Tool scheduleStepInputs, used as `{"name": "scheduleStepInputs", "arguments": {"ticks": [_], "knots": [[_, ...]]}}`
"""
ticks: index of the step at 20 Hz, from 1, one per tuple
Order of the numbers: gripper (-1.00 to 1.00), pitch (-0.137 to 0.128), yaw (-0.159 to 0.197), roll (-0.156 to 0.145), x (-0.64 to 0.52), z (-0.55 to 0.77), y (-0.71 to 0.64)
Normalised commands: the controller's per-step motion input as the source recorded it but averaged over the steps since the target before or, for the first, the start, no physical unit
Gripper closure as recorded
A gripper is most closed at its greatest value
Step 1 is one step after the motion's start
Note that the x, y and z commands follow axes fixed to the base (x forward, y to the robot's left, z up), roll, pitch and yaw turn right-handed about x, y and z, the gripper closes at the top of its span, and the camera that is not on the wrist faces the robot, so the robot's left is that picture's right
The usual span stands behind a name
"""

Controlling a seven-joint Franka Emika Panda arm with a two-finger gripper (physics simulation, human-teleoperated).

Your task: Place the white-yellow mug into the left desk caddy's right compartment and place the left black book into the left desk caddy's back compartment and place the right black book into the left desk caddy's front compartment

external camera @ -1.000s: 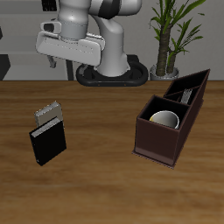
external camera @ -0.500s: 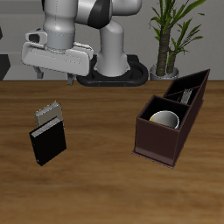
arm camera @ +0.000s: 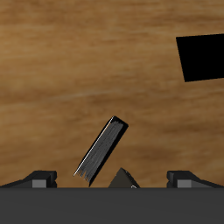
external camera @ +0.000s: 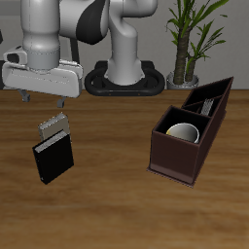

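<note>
Hovering with fingers spread, claw [external camera: 41, 98] to be centred over the upright black book [external camera: 53, 156] before descending squarely.

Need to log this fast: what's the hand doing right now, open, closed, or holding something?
Hand: open, holding nothing, hanging above the black book that stands on the table.

The pincer [external camera: 41, 98] hangs raised, pointing straight down — fingers spread wide, holding nothing.
</note>
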Motion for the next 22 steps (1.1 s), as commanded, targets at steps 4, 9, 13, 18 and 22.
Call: {"name": "scheduleStepInputs", "arguments": {"ticks": [4, 9, 13, 18, 22], "knots": [[-1.00, -0.024, -0.068, 0.002, 0.18, -0.18, -0.11], [-1.00, -0.011, -0.061, 0.001, 0.10, -0.23, 0.10], [-1.00, -0.017, -0.036, 0.039, -0.06, -0.19, 0.16], [-1.00, -0.013, -0.044, 0.015, -0.02, -0.17, -0.05], [-1.00, 0.020, -0.070, -0.022, 0.01, -0.23, -0.24]]}}
